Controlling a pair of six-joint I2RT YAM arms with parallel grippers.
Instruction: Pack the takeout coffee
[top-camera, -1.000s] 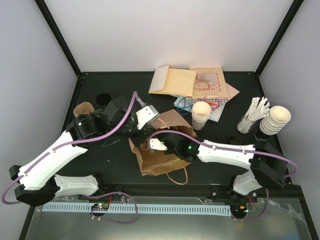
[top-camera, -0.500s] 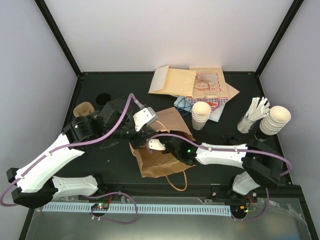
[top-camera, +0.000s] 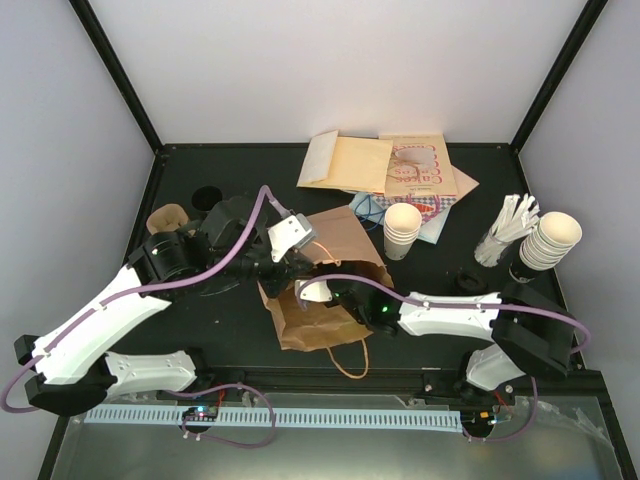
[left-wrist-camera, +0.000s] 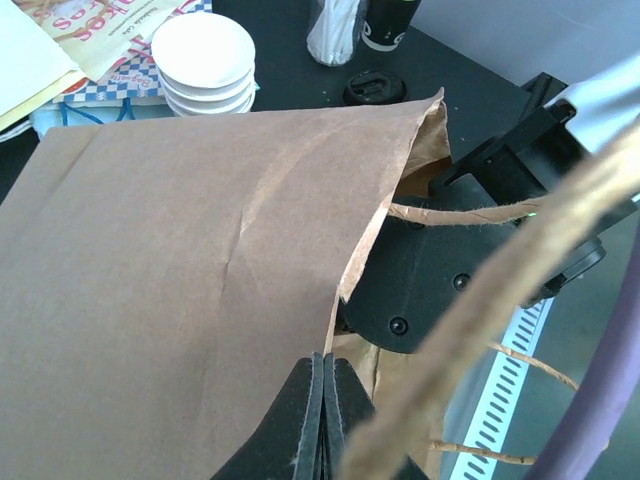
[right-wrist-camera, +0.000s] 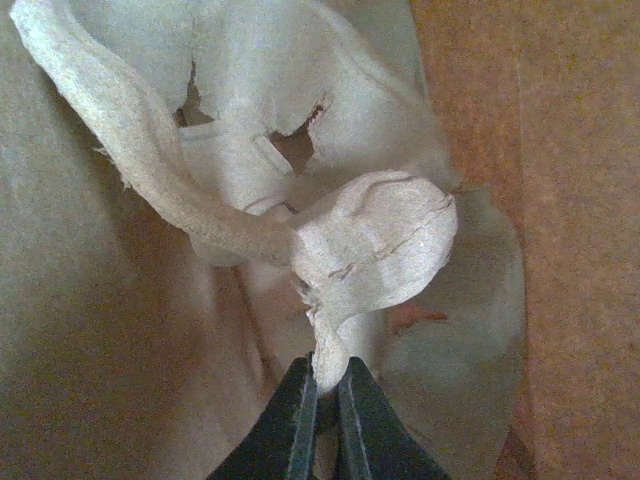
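Black tabletop (top-camera: 230, 170) w/ white walls round it. At the centre of the top view lies a brown paper bag (top-camera: 315, 328), both arms meeting at its mouth. Step in hand, as I read it: working on the bag's own twisted-paper handle inside the bag. To do it well, hold the upper lip high so the mouth gapes. Left gripper (left-wrist-camera: 322, 368): jaws pressed together w/ the bag's upper edge pinched btwn them, holding it up. Right gripper (right-wrist-camera: 325, 378): almost fully closed, clamped on the frayed end of the bag's paper handle; per the top view it is inside the bag mouth. Takeout coffee: no single cup shows in any cam. Only lidless stacks show, a nested cup stack (top-camera: 403, 228) right of centre & a second stack (top-camera: 553, 238) at far right.
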